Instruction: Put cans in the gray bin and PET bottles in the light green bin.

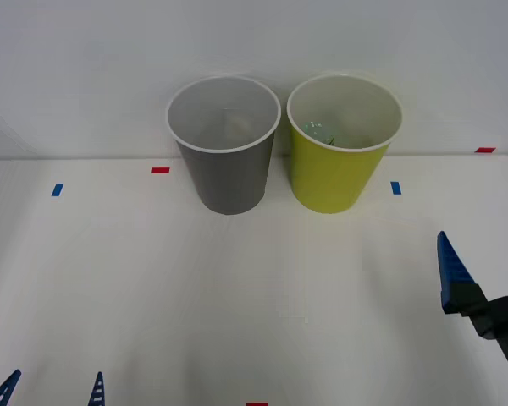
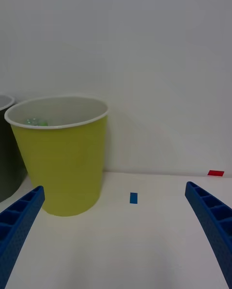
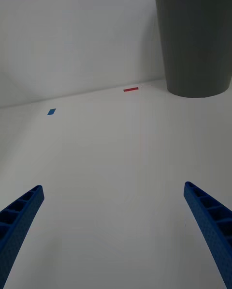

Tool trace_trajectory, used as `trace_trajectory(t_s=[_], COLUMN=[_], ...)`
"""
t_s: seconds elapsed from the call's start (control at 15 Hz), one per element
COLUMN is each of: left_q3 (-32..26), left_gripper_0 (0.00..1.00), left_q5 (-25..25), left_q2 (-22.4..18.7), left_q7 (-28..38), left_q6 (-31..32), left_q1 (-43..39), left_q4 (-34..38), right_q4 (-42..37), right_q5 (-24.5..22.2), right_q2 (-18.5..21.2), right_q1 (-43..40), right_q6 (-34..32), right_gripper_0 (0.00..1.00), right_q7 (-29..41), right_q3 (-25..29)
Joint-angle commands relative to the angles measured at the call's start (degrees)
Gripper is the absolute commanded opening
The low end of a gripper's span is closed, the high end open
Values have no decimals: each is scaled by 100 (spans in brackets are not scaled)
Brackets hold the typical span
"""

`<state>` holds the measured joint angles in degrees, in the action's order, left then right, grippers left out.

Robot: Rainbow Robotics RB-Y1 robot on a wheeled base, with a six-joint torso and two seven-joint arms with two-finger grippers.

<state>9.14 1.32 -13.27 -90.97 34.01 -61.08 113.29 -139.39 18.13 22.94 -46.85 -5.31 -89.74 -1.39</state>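
The gray bin (image 1: 226, 173) stands upright at the back of the table, with the light green bin (image 1: 333, 178) close on its right. A PET bottle (image 1: 319, 128) with a green label lies inside the light green bin (image 2: 63, 168). Something pale lies at the bottom of the gray bin (image 3: 195, 47); I cannot tell what it is. The cans are hidden. My right gripper (image 1: 483, 231) hovers open and empty at the table's right, in front of the light green bin. Open and empty too, my left gripper (image 1: 57, 376) is low at the front left.
Small red (image 1: 160, 170) and blue (image 1: 395, 187) tape marks dot the white table. A white wall rises right behind the bins. Open tabletop lies between the grippers and the bins.
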Motion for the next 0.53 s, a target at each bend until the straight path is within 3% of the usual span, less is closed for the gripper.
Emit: trace_trajectory(t_s=[0.07, 0.4, 0.53], left_q3=[0, 0, 0], left_gripper_0=[100, 100, 100], left_q5=[0, 0, 0], left_q2=[0, 0, 0], left_q7=[0, 0, 0], left_q6=[0, 0, 0], left_q1=[0, 0, 0], left_q4=[0, 0, 0], right_q4=[781, 808, 1344], right_q5=[-381, -495, -486], right_q2=[-9, -369, -334], right_q1=[-272, -984, -1115], right_q6=[-1113, -1491, -2431], right_gripper_0=[100, 100, 100], right_q7=[97, 9, 114], right_q3=[-274, -362, -538])
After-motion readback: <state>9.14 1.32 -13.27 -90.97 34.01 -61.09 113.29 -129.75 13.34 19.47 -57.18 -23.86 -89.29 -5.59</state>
